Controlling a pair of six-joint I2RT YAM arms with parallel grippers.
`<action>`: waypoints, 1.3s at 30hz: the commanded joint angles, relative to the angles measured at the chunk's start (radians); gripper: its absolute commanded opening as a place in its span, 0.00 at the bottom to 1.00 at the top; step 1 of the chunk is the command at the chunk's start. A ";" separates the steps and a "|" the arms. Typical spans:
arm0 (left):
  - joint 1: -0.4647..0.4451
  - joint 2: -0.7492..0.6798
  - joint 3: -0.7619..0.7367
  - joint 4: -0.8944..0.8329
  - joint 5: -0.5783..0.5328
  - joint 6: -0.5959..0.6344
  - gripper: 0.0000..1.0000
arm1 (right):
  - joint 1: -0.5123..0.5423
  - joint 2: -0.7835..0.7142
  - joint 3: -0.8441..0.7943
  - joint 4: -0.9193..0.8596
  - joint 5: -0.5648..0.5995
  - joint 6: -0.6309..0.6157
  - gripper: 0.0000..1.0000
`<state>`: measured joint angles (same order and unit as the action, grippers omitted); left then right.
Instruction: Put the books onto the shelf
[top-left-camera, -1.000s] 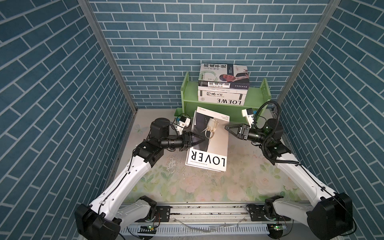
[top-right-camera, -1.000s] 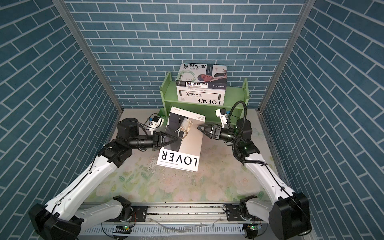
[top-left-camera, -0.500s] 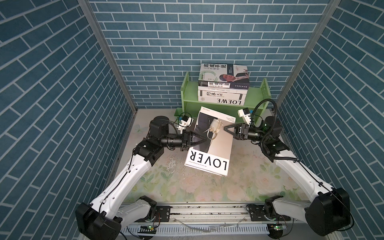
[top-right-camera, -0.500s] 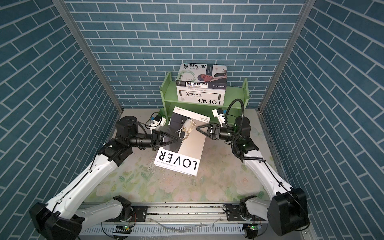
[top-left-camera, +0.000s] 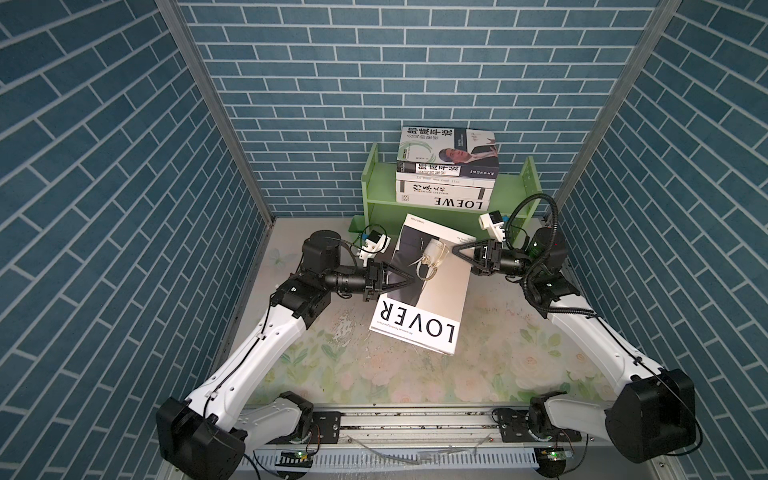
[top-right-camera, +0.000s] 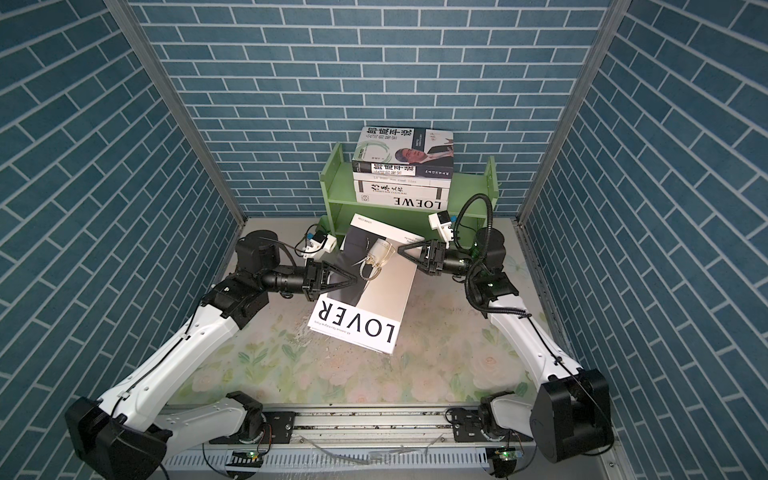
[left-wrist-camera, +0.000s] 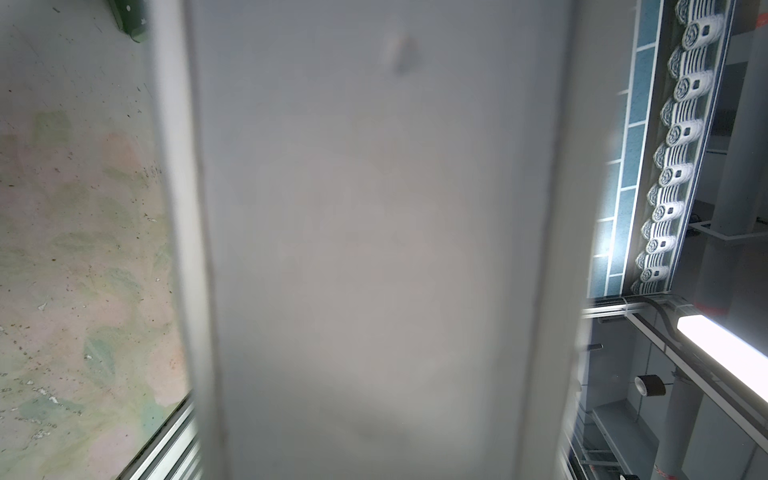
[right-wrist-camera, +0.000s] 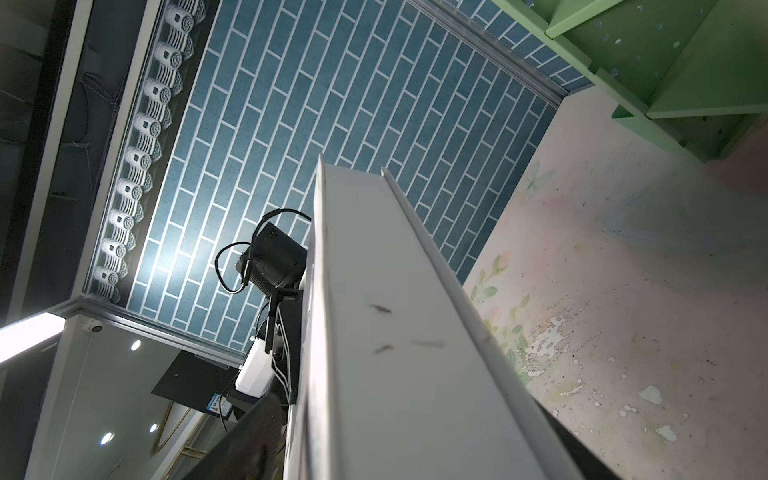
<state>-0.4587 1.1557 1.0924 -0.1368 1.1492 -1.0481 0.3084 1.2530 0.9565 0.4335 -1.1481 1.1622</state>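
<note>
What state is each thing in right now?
Left claw: shut on LOVER book.
Right claw: at that book's right edge; grip unclear.
LOVER book: skewed, not yet shelved.
Shelf: upright at back wall.
Book stack: lying flat on Shelf's upper tier.

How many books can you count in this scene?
5. The LOVER book hangs tilted in the left gripper before the shelf; four appear stacked flat on its upper tier, portrait book topmost, LOEWE book lowest. Others may hide on the lower tier.
</note>
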 joint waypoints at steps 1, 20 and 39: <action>-0.003 0.011 0.045 0.054 0.032 0.007 0.41 | -0.002 0.021 0.007 0.083 -0.038 0.096 0.82; -0.001 0.072 0.082 0.064 -0.023 0.007 0.54 | -0.005 0.049 -0.082 0.448 0.025 0.385 0.60; 0.055 0.110 0.128 0.201 -0.100 -0.097 0.72 | -0.008 -0.002 -0.020 0.435 0.151 0.399 0.34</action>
<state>-0.4328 1.2728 1.1934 -0.0189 1.0733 -1.1004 0.3016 1.2827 0.8898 0.8337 -1.0382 1.5524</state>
